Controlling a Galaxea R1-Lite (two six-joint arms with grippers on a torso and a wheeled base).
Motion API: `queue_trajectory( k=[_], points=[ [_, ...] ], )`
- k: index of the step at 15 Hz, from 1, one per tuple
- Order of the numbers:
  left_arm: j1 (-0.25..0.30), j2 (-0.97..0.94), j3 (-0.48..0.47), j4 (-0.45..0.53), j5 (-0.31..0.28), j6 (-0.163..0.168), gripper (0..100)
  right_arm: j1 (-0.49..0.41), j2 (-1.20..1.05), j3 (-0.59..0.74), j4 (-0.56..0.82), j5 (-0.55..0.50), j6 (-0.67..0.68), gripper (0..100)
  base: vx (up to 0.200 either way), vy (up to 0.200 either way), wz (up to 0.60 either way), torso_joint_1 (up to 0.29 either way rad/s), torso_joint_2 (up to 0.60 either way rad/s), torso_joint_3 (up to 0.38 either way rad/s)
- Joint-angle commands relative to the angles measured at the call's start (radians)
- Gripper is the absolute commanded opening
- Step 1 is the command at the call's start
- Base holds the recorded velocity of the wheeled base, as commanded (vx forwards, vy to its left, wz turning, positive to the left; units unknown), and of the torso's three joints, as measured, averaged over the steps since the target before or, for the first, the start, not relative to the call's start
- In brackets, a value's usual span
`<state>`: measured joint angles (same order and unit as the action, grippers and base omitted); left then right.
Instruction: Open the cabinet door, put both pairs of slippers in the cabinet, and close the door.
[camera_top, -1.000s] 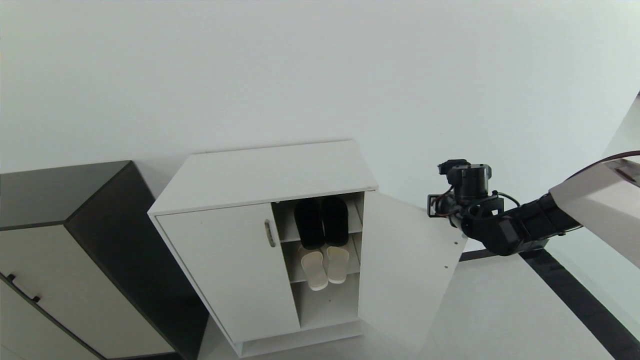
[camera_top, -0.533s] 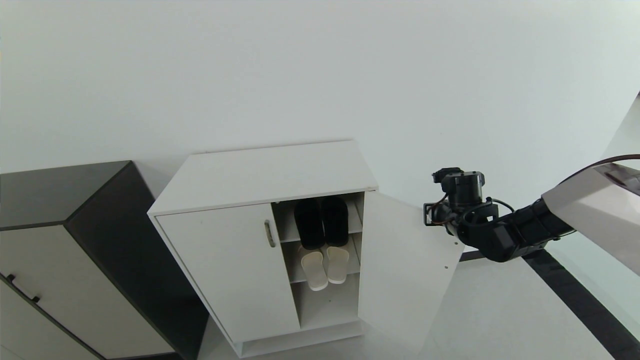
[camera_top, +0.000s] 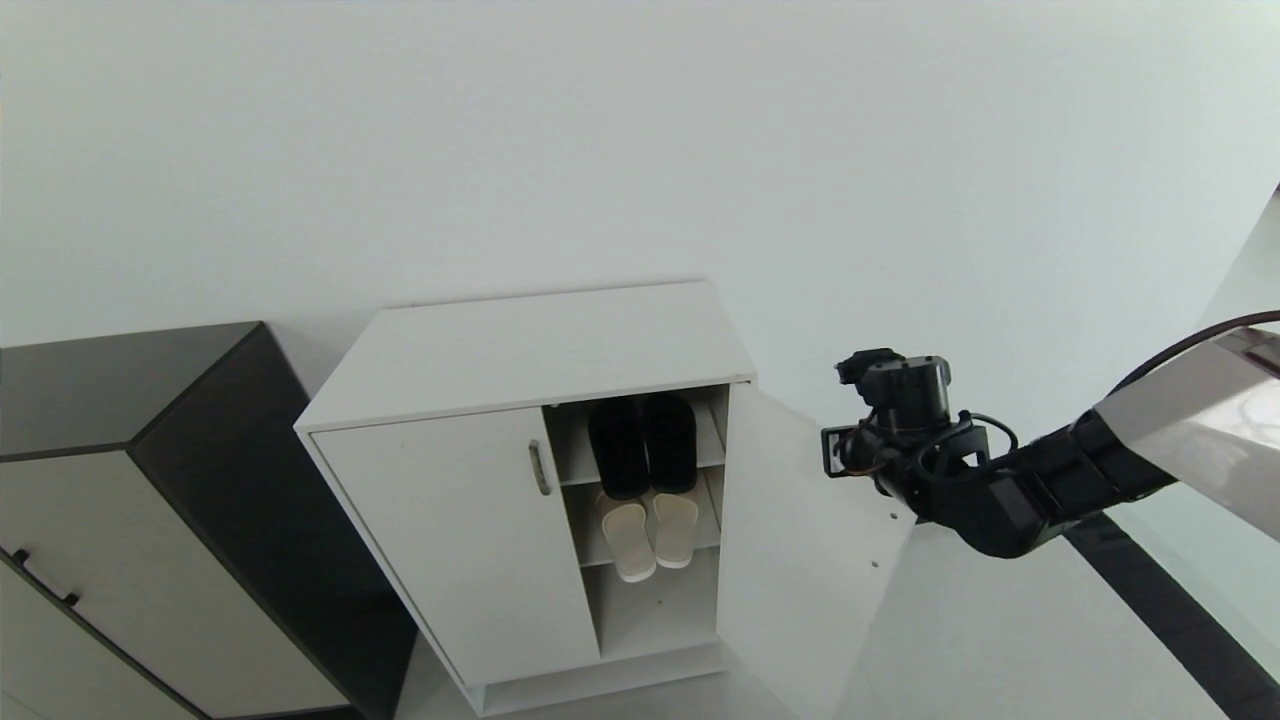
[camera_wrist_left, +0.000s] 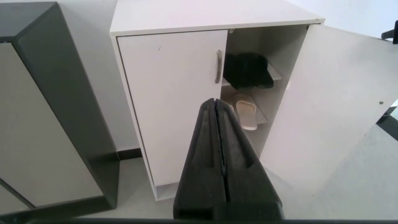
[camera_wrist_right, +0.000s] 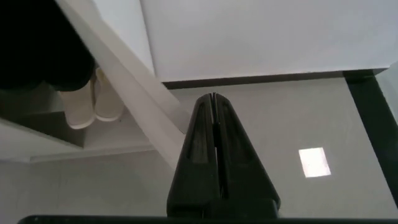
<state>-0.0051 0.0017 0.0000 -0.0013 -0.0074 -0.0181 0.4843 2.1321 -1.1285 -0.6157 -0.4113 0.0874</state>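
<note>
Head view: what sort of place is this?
Likely a home-style entryway or a staged test room: a white shoe cabinet holding black slippers and white slippers, a dark cabinet beside it, all against a bare wall.

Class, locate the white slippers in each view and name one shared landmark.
Head view: white slippers on the middle shelf, below the black slippers.
Left wrist view: white slippers on that same shelf.
Right wrist view: white slippers past the open door.
Shared landmark: the open door.

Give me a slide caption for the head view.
Shut right gripper beside the white wooden cabinet's open door; black slippers shelved above cream slippers inside.
</note>
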Motion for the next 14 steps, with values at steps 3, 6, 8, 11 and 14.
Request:
queue_trajectory(
  k=[3, 6, 8, 11, 14],
  points=[
    [0.001, 0.000, 0.000, 0.000, 0.000, 0.000, 0, 0.102, -0.089, 0.079, -0.004, -0.001, 0.000, 0, 0.000, 0.000, 0.00, 0.000, 0.00, 0.000],
    [0.001, 0.001, 0.000, 0.000, 0.000, 0.000, 0, 0.091, -0.084, 0.076, -0.004, -0.006, -0.002, 0, 0.000, 0.000, 0.00, 0.000, 0.00, 0.000],
    [0.001, 0.000, 0.000, 0.000, 0.000, 0.000, 0, 0.065, -0.060, 0.072, -0.004, -0.001, -0.003, 0, 0.000, 0.000, 0.00, 0.000, 0.00, 0.000],
    [0.001, 0.000, 0.000, 0.000, 0.000, 0.000, 0, 0.059, -0.041, 0.073, -0.002, -0.003, -0.006, 0, 0.000, 0.000, 0.00, 0.000, 0.00, 0.000],
    [0.001, 0.000, 0.000, 0.000, 0.000, 0.001, 0, 0.085, -0.040, 0.090, 0.001, -0.001, -0.006, 0, 0.000, 0.000, 0.00, 0.000, 0.00, 0.000]
  ],
)
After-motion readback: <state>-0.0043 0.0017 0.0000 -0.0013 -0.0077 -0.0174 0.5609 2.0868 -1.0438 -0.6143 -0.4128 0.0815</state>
